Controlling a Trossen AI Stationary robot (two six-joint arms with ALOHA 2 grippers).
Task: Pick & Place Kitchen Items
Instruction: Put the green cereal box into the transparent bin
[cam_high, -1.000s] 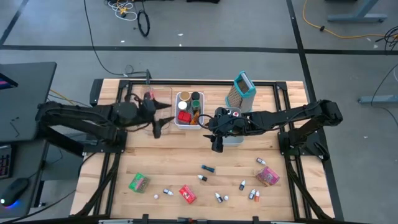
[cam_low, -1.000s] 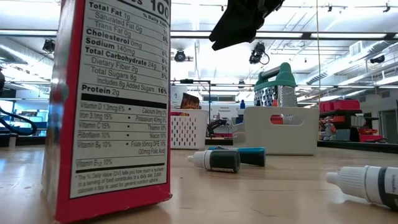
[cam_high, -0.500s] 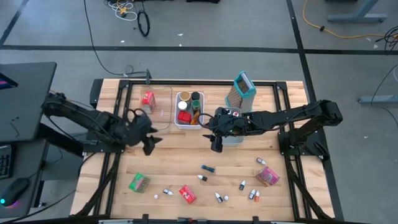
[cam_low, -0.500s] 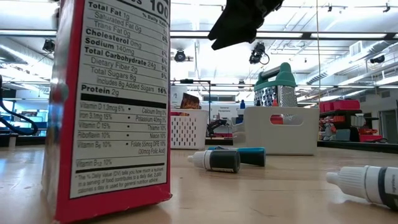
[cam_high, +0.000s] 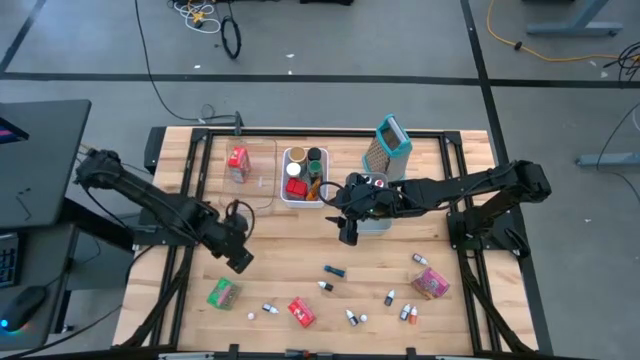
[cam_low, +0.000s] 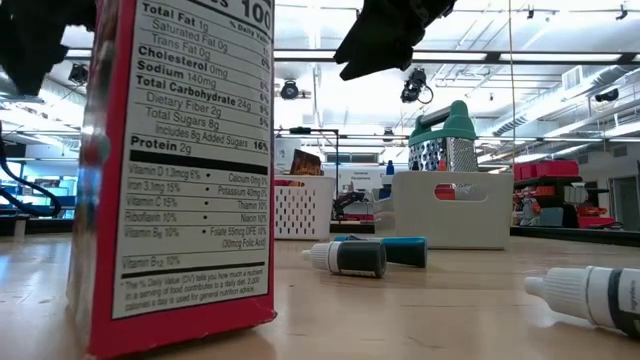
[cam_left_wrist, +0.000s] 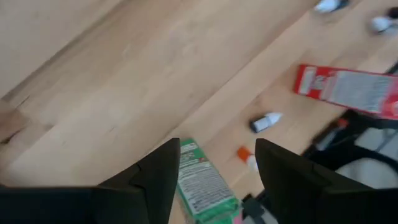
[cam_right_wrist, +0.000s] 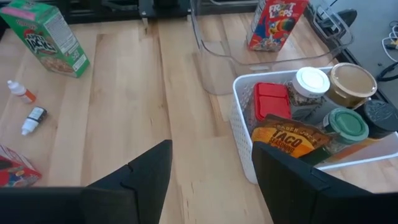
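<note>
My left gripper (cam_high: 241, 263) hangs open over the near left of the table, pointing down. In its wrist view the green packet (cam_left_wrist: 203, 186) stands on the wood below, between its open fingers (cam_left_wrist: 216, 180), untouched. That packet (cam_high: 222, 294) stands upright near the front edge, with a red packet (cam_high: 301, 312) to its right and a pink packet (cam_high: 430, 283) farther right. Several small bottles (cam_high: 333, 270) lie scattered on the near half. My right gripper (cam_high: 347, 235) waits open and empty above mid-table, near the white bin (cam_right_wrist: 245, 134).
A clear bin (cam_high: 262, 190) at the far left holds an upright red packet (cam_high: 238, 160). The white bin (cam_high: 303, 175) holds jars and a packet. A grey bin (cam_high: 375, 222) sits under the right arm, and the grater (cam_high: 390, 145) stands behind it. Bare wood lies between the bins and the near items.
My left gripper has swung away from the clear bin toward the table's near edge and sunk lower. It has tipped over until its fingers point down near the green packet. The red packet stays upright in the clear bin.
</note>
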